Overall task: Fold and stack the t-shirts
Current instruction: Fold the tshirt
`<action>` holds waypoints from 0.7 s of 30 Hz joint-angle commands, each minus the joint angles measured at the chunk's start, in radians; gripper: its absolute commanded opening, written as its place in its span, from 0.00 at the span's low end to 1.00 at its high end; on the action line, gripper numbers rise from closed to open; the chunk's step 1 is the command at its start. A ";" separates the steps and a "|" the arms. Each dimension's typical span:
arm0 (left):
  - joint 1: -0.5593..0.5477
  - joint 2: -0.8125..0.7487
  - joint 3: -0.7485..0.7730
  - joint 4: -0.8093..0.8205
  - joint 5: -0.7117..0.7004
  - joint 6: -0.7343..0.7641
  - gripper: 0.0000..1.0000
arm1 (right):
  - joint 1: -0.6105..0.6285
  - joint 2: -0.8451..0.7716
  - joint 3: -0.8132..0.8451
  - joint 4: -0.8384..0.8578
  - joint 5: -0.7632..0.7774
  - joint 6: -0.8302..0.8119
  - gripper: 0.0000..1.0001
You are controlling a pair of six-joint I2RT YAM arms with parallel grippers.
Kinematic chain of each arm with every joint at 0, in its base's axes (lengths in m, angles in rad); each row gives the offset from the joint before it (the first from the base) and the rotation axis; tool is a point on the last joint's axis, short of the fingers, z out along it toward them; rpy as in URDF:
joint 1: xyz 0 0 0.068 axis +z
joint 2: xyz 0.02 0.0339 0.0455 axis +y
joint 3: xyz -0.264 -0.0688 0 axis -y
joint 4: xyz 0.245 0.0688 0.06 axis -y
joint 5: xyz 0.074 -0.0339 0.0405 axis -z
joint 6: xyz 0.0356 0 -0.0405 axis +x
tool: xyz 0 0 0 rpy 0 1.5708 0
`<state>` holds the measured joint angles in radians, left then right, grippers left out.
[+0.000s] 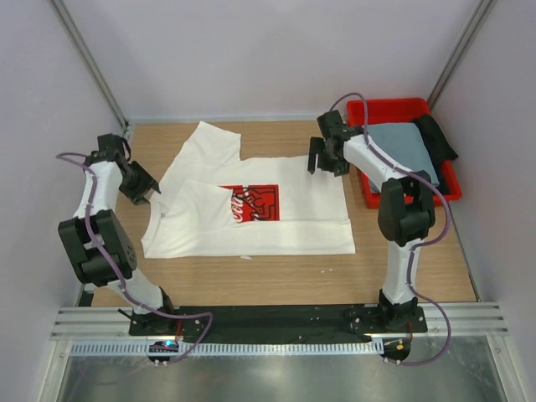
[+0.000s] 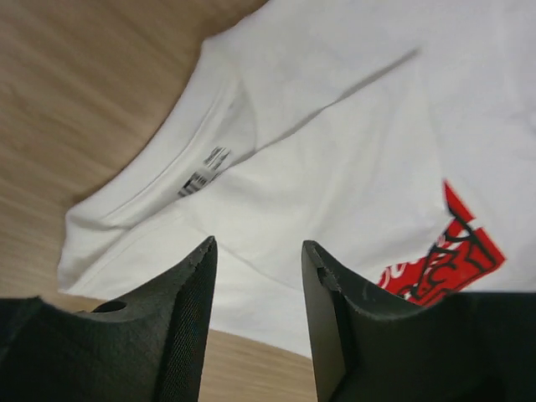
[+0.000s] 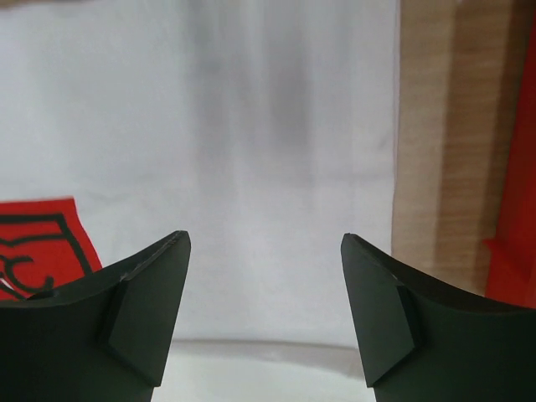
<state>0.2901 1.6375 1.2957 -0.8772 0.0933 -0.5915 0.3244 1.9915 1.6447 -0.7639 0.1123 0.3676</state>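
White shirt (image 1: 251, 222) lies flat at centre of the counter (image 1: 276, 280), print up, with one sleeve sticking out toward the upper left of the frame. Grey shirt (image 1: 400, 146) is seen in the red bin (image 1: 394, 106) at upper right, not yet stacked. Left gripper (image 2: 255, 251) is held above the collar end at the left edge of the white shirt, fingers apart, nothing between them. Right gripper (image 3: 264, 243) is held over the shirt's right edge, fingers wide apart, likewise empty. Risks as judged: only the top layer may be pinched at the collar, so the lower layer would be left behind and the fold skewed; an uneven pull between the two sides would wrinkle the print. The bin stands just beside the right arm and could be knocked. A dark item (image 1: 440, 134) lies on the bin's far corner; what it is cannot be told.
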 commanded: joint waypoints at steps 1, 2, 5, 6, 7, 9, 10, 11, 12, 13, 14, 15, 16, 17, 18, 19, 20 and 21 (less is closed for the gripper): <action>0.004 0.123 0.152 0.099 0.103 0.041 0.46 | -0.024 0.082 0.194 -0.025 0.085 -0.016 0.79; 0.004 0.166 0.184 0.137 0.129 0.035 0.45 | -0.027 0.101 0.226 -0.029 0.104 -0.012 0.79; 0.001 0.289 0.299 0.213 0.184 0.019 0.42 | -0.039 0.148 0.299 -0.003 0.128 -0.004 0.79; -0.002 0.315 0.332 0.227 0.200 0.019 0.43 | -0.044 0.156 0.306 0.008 0.128 -0.004 0.79; -0.003 0.349 0.397 0.233 0.222 0.022 0.44 | -0.053 0.170 0.317 0.027 0.130 -0.004 0.79; -0.012 0.425 0.468 0.245 0.227 0.053 0.47 | -0.062 0.188 0.332 0.037 0.127 -0.009 0.80; -0.017 0.445 0.528 0.250 0.223 0.070 0.47 | -0.068 0.208 0.349 0.040 0.127 -0.010 0.80; -0.023 0.464 0.554 0.251 0.200 0.090 0.47 | -0.077 0.219 0.357 0.041 0.124 -0.012 0.80; -0.035 0.502 0.577 0.251 0.185 0.110 0.47 | -0.082 0.230 0.366 0.041 0.110 -0.013 0.80; -0.043 0.518 0.600 0.254 0.166 0.151 0.47 | -0.087 0.240 0.377 0.044 0.087 -0.016 0.79; -0.058 0.537 0.638 0.251 0.134 0.171 0.48 | -0.085 0.256 0.383 0.046 0.084 -0.018 0.80; -0.065 0.571 0.661 0.253 0.126 0.186 0.47 | -0.087 0.257 0.386 0.046 0.078 -0.018 0.79; -0.071 0.590 0.678 0.247 0.120 0.211 0.47 | -0.087 0.260 0.383 0.058 0.066 -0.019 0.79; -0.080 0.605 0.703 0.245 0.117 0.219 0.46 | -0.088 0.256 0.377 0.067 0.063 -0.021 0.79; -0.086 0.634 0.714 0.245 0.120 0.231 0.45 | -0.088 0.254 0.366 0.075 0.063 -0.025 0.79; -0.091 0.646 0.723 0.245 0.125 0.252 0.45 | -0.087 0.253 0.365 0.081 0.066 -0.029 0.79; -0.100 0.660 0.743 0.248 0.129 0.268 0.43 | -0.090 0.253 0.366 0.080 0.066 -0.033 0.79; -0.106 0.683 0.751 0.247 0.123 0.281 0.43 | -0.093 0.254 0.368 0.081 0.066 -0.036 0.79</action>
<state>0.2016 2.2795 2.0026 -0.6529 0.2264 -0.3958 0.2314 2.2639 1.9827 -0.7296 0.1833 0.3557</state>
